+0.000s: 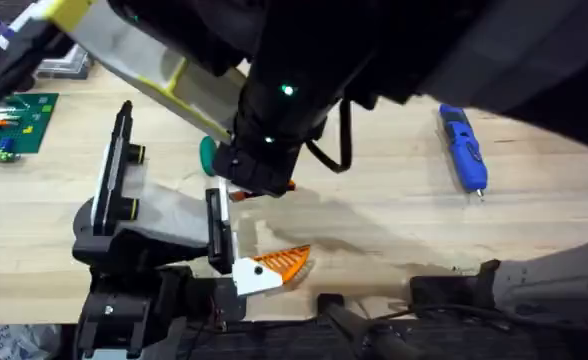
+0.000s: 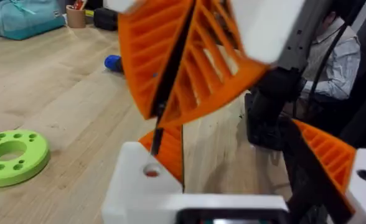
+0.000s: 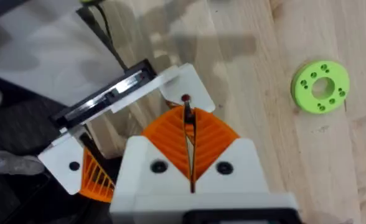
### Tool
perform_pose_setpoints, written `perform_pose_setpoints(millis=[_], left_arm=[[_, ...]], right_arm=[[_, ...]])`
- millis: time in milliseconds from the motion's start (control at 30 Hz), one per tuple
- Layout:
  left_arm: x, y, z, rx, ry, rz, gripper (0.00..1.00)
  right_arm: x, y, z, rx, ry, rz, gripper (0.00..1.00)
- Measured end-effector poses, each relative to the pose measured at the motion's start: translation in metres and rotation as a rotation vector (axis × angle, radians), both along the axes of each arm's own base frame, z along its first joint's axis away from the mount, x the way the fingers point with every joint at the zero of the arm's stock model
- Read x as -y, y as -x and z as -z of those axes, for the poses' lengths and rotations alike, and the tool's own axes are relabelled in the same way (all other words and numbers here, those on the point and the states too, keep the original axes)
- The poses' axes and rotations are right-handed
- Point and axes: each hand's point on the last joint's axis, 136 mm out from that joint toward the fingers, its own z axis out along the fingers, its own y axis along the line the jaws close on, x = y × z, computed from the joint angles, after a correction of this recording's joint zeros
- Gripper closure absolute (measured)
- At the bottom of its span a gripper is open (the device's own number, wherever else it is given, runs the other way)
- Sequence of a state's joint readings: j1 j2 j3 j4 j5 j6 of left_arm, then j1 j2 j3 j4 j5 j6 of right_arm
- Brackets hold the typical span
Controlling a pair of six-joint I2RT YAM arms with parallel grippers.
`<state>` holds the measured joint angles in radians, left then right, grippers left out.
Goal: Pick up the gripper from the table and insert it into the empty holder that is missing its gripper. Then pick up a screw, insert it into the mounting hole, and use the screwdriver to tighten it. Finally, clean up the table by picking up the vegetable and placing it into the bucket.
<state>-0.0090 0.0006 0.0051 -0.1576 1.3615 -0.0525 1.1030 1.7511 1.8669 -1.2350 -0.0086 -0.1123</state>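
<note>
My left gripper [image 1: 294, 222] stands open. Its white holder [image 2: 139, 193] carries the orange gripper piece [image 2: 168, 149] and has a mounting hole [image 2: 150, 171] marked red. My right gripper [image 3: 188, 140] hangs right over that holder [image 3: 178, 84], large and dark in the overhead view [image 1: 259, 180]. Its orange pads [image 2: 189, 68] are shut on a thin dark screw [image 2: 157, 134], whose tip meets the hole [image 3: 185, 98]. The blue screwdriver [image 1: 462, 150] lies alone on the table at the right. The vegetable and the bucket are out of view.
A green ring [image 3: 320, 86] with small holes lies flat on the wood near the grippers [image 2: 9, 155]. A black stand with black knobs [image 1: 109, 190] rises at the left. A green circuit board [image 1: 14, 122] sits at the far left.
</note>
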Motion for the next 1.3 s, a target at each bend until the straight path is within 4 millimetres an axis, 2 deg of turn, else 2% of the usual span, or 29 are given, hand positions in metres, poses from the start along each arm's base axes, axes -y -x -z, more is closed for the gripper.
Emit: perform_pose_setpoints(millis=[233, 1067, 1300], left_arm=[[0.000, 0.000, 0.000, 0.000, 0.000, 0.000, 0.015], [0.000, 0.000, 0.000, 0.000, 0.000, 0.000, 0.015], [0.000, 0.000, 0.000, -0.001, 0.000, 0.000, 0.015]], right_arm=[[-0.002, -0.001, 0.012, -0.015, 0.029, 0.000, 0.991], [-0.003, -0.002, 0.015, -0.015, 0.029, 0.000, 0.991], [-0.006, -0.003, 0.024, -0.025, 0.050, 0.000, 0.991]])
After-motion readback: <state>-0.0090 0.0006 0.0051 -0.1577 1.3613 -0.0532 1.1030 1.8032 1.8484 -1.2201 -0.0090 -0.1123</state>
